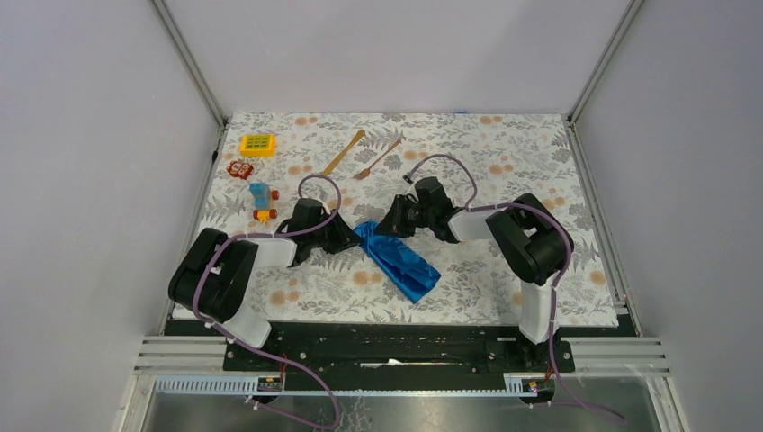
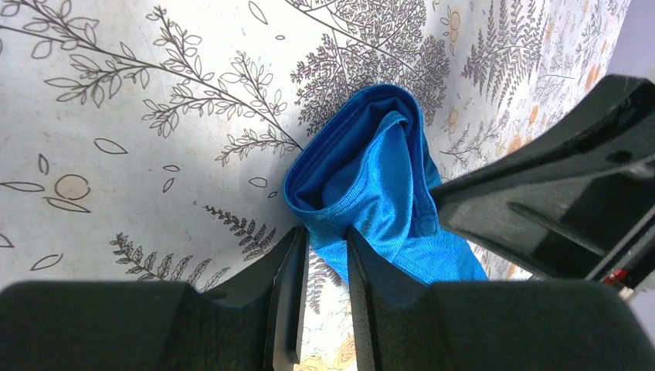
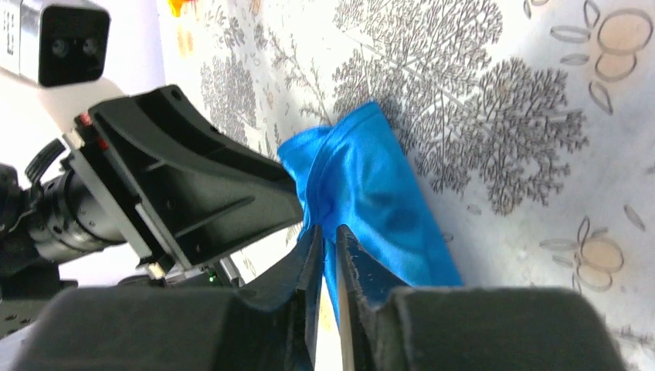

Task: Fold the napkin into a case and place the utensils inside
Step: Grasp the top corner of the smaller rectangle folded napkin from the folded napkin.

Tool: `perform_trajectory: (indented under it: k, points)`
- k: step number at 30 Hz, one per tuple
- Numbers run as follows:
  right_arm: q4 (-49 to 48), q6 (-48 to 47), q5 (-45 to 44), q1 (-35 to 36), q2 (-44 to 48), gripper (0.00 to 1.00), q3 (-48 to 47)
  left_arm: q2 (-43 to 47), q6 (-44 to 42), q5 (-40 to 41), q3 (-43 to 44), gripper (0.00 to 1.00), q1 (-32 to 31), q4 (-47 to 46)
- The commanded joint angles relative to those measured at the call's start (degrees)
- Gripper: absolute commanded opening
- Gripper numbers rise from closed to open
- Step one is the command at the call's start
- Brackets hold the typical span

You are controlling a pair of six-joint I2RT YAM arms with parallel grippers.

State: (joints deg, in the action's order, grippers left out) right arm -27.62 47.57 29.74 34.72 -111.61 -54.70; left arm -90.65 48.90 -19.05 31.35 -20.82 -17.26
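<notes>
The left gripper (image 2: 323, 243) has its jaws drawn nearly together. The hemmed edge of the napkin (image 2: 371, 178) runs into the narrow slit between the tips, so it looks like a light pinch on the cloth. The right gripper (image 3: 326, 238) comes in from the opposite side in the same way, jaws almost closed and blue fabric filling the slit, pinching a ridge of the same end. The two grippers sit nose to nose, just beside each other, at the far end of the napkin. That end is gathered into a rumpled, rolled band, not a flat strip. In the top view the band runs diagonally from the grippers toward the near edge of the floral table (image 1: 540, 180), with its near end lying free. Farther out, the fork (image 1: 378, 159) and the wooden knife (image 1: 344, 153) lie side by side near the far edge, well apart from the cloth. A yellow toy (image 1: 258, 144), a red toy (image 1: 239, 168) and a blue-orange toy (image 1: 262, 200) sit at the far left. The folding step appears to be in hand, with no tidy case formed yet. The next move probably calls for both pinches to work together, drawing the bunched end out flat and square so a pocket stays open, without dragging the whole band along. The utensils would come after that.
</notes>
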Motion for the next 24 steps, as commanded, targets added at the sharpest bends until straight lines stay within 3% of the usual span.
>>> perform_trajectory:
  k: [1, 9, 14, 19, 24]
  points:
    - [-1.87, 0.28, 1.86, 0.56, -3.58, 0.17, -3.83, 0.28, -1.98, 2.35, -1.36, 0.31, 0.25, 4.12]
    - [-7.86, 5.31, 3.33, 5.13, -9.81, 0.12, -7.81, -0.87, -1.80, 2.47, -1.83, 0.30, 0.25, 2.85]
    - [-12.20, 8.37, 1.09, 4.95, -9.76, 0.16, -4.53, -1.80, -1.61, 2.84, -1.20, 0.31, 0.25, 1.92]
    - [-13.86, 8.52, 2.81, 1.12, -8.28, 0.20, -0.07, 6.00, -1.69, 3.24, -3.39, 0.46, 0.58, 5.25]
    - [-14.17, 7.85, 3.56, 1.01, -6.10, 0.26, 1.22, 11.02, -1.99, 2.84, -3.32, 0.47, 2.48, 8.80]
